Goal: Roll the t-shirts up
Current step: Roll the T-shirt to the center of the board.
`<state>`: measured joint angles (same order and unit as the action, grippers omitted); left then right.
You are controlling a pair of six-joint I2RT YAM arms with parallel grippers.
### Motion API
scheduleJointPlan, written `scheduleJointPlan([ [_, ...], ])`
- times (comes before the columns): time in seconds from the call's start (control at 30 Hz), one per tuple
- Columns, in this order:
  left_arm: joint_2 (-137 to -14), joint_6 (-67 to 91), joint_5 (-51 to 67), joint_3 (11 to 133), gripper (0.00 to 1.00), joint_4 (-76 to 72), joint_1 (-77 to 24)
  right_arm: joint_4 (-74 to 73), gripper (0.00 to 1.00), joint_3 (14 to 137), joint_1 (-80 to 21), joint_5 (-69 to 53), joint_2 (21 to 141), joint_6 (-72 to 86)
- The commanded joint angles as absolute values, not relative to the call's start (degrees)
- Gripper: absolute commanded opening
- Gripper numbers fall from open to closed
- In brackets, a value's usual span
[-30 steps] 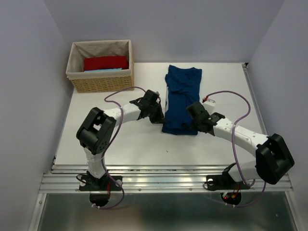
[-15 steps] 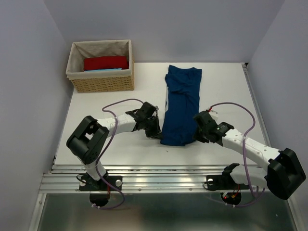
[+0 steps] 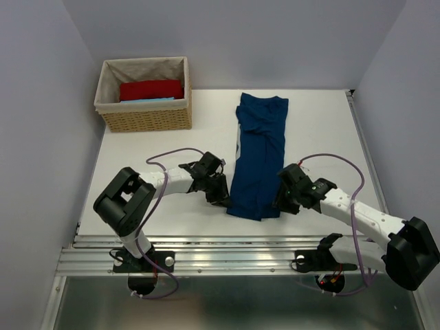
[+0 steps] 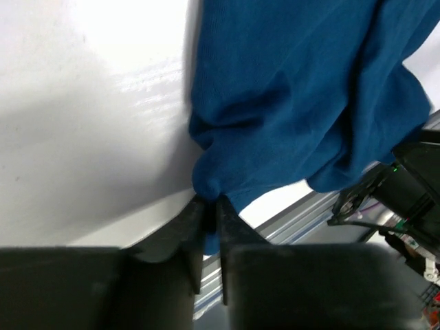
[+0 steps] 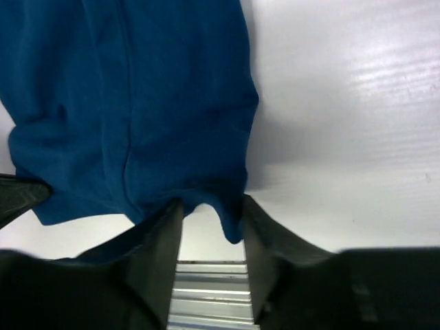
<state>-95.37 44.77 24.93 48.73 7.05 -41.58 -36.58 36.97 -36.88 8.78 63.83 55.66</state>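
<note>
A dark navy t-shirt (image 3: 258, 155) lies folded into a long strip down the middle of the white table (image 3: 151, 199). Its near hem is close to the front edge. My left gripper (image 3: 223, 199) is starting to open at the hem's left corner; in the left wrist view the jaws (image 4: 212, 201) are still close around a bunch of navy cloth (image 4: 295, 89). My right gripper (image 3: 280, 203) is at the hem's right corner. In the right wrist view its fingers (image 5: 210, 206) stand apart, and a flap of the shirt (image 5: 137, 103) hangs between them.
A wicker basket (image 3: 144, 118) stands at the back left. It holds a folded red t-shirt (image 3: 151, 89) and a light blue one (image 3: 148, 100) under it. The metal rail (image 3: 234, 251) runs along the front edge, just below the hem.
Both grippers have moved toward the front edge, pulling the shirt's near hem with them. The shirt now lies longer and straighter.
</note>
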Motion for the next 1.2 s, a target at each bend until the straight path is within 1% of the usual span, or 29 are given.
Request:
scheduleJointPlan([
  [0.0,-90.8,43.9,25.8,47.6,0.38,7.5,-41.9,-41.7,0.49,36.8,-37.6,6.4,61.7,55.8],
  [0.03,-89.9,43.7,25.3,47.4,0.42,7.9,-42.0,-42.2,0.52,36.6,-37.6,6.9,60.2,56.1],
  [0.13,-88.7,43.0,24.1,46.9,0.50,8.5,-42.1,-41.6,0.54,35.4,-37.6,8.6,58.5,57.7],
  [0.23,-88.3,41.8,21.7,45.6,0.50,9.1,-42.4,-37.9,0.53,32.5,-37.6,7.9,59.0,58.9],
  [0.33,-88.6,41.2,20.9,45.2,0.49,8.9,-42.9,-34.7,0.51,30.2,-37.6,5.9,59.1,60.3],
  [0.53,-89.2,41.5,19.3,44.2,0.41,8.8,-44.6,-29.5,0.47,24.5,-37.6,2.9,58.5,62.5],
  [0.73,-89.8,42.3,19.3,42.5,0.36,8.1,-45.3,-28.8,0.37,22.9,-37.6,2.6,57.7,62.9],
  [0.87,-89.6,43.2,20.2,40.7,0.33,6.6,-45.4,-28.6,0.27,22.6,-37.6,2.4,57.7,62.8],
  [0.97,-89.4,44.0,20.5,40.7,0.29,5.5,-45.4,-28.6,0.21,22.6,-37.6,2.5,57.7,62.7],
  [1.0,-89.4,44.4,20.7,40.7,0.24,5.2,-45.4,-28.7,0.17,22.6,-37.6,2.5,57.7,62.7],
  [1.07,-89.6,44.6,22.0,40.9,0.18,4.2,-45.4,-29.3,0.13,22.8,-37.6,2.5,57.6,62.7],
  [1.1,-89.7,44.7,22.4,40.9,0.06,3.8,-45.4,-29.5,0.08,23.1,-37.6,2.8,57.3,62.5],
  [1.13,-89.9,45.1,23.6,40.9,0.00,3.5,-45.4,-30.0,0.06,23.4,-37.6,3.0,57.0,62.5],
  [1.17,-90.0,45.1,24.1,40.9,0.00,3.2,-45.4,-30.5,0.04,23.6,-37.6,3.2,56.8,62.5],
])
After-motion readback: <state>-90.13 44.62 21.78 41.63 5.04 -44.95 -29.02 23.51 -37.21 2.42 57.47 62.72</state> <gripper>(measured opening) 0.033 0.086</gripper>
